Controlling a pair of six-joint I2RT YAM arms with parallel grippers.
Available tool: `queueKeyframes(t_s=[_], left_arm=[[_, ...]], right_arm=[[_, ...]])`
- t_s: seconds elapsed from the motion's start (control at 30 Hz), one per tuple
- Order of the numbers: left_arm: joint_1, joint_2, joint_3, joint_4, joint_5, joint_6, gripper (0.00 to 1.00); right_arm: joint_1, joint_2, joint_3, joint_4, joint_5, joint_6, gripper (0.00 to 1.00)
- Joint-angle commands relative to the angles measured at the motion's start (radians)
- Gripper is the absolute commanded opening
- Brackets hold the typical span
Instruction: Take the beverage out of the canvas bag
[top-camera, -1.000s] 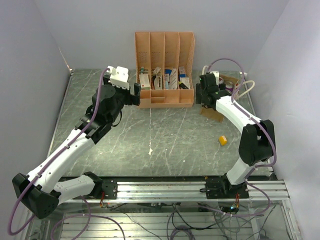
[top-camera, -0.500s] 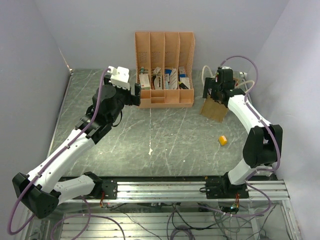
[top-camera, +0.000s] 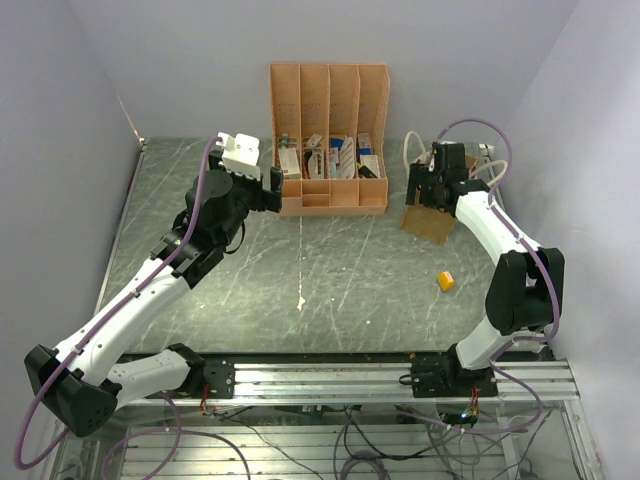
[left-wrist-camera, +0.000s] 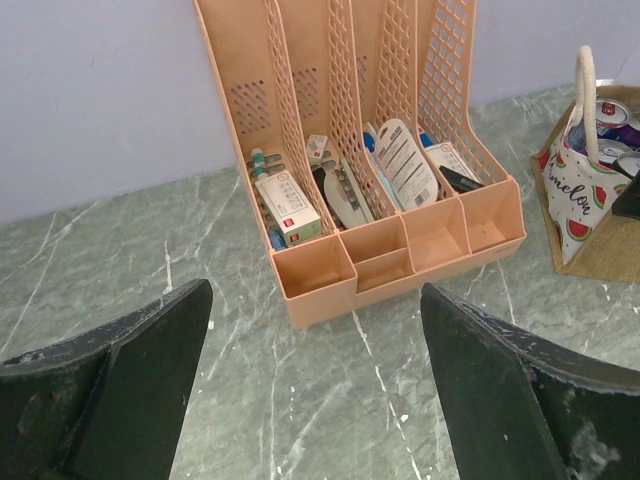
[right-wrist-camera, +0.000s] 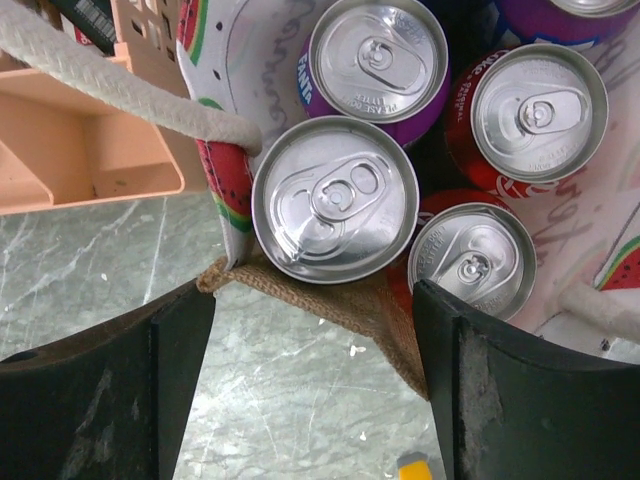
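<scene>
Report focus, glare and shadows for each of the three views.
Top external: even, diffuse light, soft shadows on the table; the canvas bag small in frame. Left wrist: file organizer crisp, the left fingers dark and soft-edged. Right wrist: can lids sharp with mild glare; the right fingers nearly black, little detail.

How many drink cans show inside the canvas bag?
5. The nearest can at the bag corner, purple can above it, red can at right, second red can below that, second purple can cut by the top edge. Others may be hidden.

Shiny metal cans (right-wrist-camera: 335, 200), coarse burlap canvas bag (right-wrist-camera: 350, 300)
</scene>
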Motion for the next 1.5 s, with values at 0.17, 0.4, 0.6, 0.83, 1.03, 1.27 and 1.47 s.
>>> queueKeyframes(t_s=[0.17, 0.4, 0.6, 0.83, 1.03, 1.27, 1.47], left_arm=[[-0.010, 0.007, -0.001, 0.048, 0.017, 0.008, 0.95], [-0.012, 0.008, -0.003, 0.049, 0.014, 0.011, 0.96], [-0.013, 0.008, -0.004, 0.050, 0.010, 0.013, 0.96], [-0.015, 0.009, -0.004, 0.050, 0.008, 0.014, 0.96], [-0.016, 0.008, -0.004, 0.049, 0.007, 0.016, 0.96], [-0.017, 0.003, -0.004, 0.049, -0.002, 0.017, 0.95], [-0.018, -0.003, -0.007, 0.050, -0.018, 0.020, 0.95]], right_arm=[[0.012, -0.029, -0.022, -0.061, 0.034, -0.021, 0.57], [0.022, -0.010, -0.002, -0.065, -0.003, -0.051, 0.19], [0.052, -0.040, -0.018, -0.080, 0.021, -0.060, 0.00], [0.114, -0.085, -0.048, -0.107, 0.062, -0.063, 0.00], [0.186, -0.121, -0.069, -0.144, 0.094, -0.059, 0.00], [0.304, -0.180, -0.120, -0.169, 0.041, -0.052, 0.00], [0.449, -0.209, -0.130, -0.206, -0.001, -0.003, 0.00]])
